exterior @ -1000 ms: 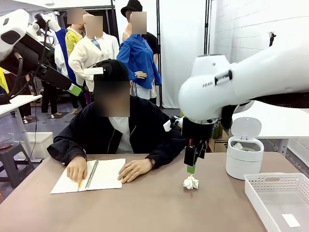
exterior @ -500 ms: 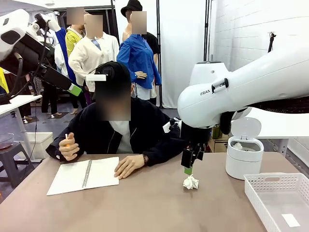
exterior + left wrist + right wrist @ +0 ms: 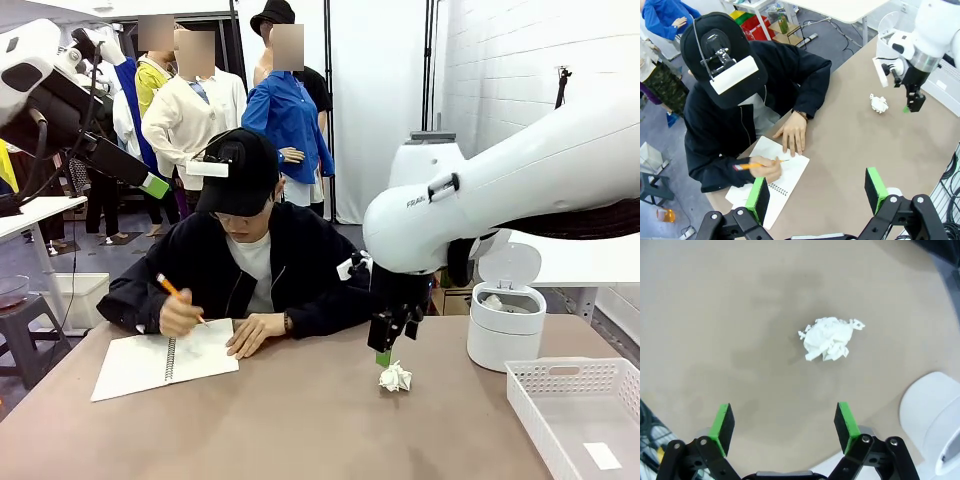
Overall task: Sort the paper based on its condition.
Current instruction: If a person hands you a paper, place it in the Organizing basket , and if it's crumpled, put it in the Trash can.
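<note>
My right tool [image 3: 784, 424] hangs over the tabletop [image 3: 300, 420] with its green pads [image 3: 845, 420] spread wide and nothing between them, just above and beside a crumpled paper ball [image 3: 395, 377] that lies alone on the brown surface. Seen from my right wrist, the ball [image 3: 829, 338] sits ahead of the fingers, apart from them, with the rounded white wall of a small bin [image 3: 935, 415] near it at the edge. From the front, that lidded bin [image 3: 505, 318] stands to the ball's right, and a white slotted basket [image 3: 580, 410] rests at the tabletop's near right corner with a small white slip inside. My left tool [image 3: 817, 192] is held high above the scene, its pads also apart and empty, looking down on a person in a black cap and dark jacket. The person writes with an orange pencil [image 3: 170, 288] in a spiral notebook [image 3: 165, 358], one hand [image 3: 255, 335] flat on the page, well apart from the ball.
</note>
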`<state>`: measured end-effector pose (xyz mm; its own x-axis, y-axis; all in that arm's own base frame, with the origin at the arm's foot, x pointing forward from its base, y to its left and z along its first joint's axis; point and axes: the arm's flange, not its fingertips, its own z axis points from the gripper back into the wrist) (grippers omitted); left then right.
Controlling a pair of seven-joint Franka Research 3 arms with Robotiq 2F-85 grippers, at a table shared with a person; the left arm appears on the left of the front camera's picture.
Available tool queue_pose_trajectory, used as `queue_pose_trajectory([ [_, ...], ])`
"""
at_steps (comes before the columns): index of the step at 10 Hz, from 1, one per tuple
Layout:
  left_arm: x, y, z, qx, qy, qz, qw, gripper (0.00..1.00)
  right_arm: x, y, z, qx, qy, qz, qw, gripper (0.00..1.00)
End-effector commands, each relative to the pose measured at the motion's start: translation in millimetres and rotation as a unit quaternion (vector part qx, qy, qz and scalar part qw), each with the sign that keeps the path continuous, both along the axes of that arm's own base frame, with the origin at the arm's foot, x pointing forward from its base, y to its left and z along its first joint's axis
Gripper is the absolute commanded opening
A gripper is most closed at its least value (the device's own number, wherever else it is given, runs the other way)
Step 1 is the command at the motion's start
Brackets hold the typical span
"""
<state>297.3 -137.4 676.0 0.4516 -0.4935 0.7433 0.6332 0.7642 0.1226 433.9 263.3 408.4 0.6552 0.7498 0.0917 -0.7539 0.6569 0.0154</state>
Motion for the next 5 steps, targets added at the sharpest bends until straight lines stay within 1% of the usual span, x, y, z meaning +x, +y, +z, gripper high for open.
queue_pose_trajectory([
  [1,1,2,0,-0.004,-0.001,-0.001,1.000,1.00,19,14,-23,0.006,0.024,-0.042,0.999,1.00],
  [3,1,2,0,-0.004,-0.001,-0.001,1.000,1.00,29,17,-48,-0.018,0.017,-0.055,0.998,1.00],
  [4,1,2,0,-0.004,-0.001,-0.001,1.000,1.00,30,19,-58,-0.029,0.004,-0.069,0.997,1.00],
  [5,1,2,0,-0.004,-0.001,-0.001,1.000,1.00,34,19,-68,-0.039,0.001,-0.080,0.996,1.00],
])
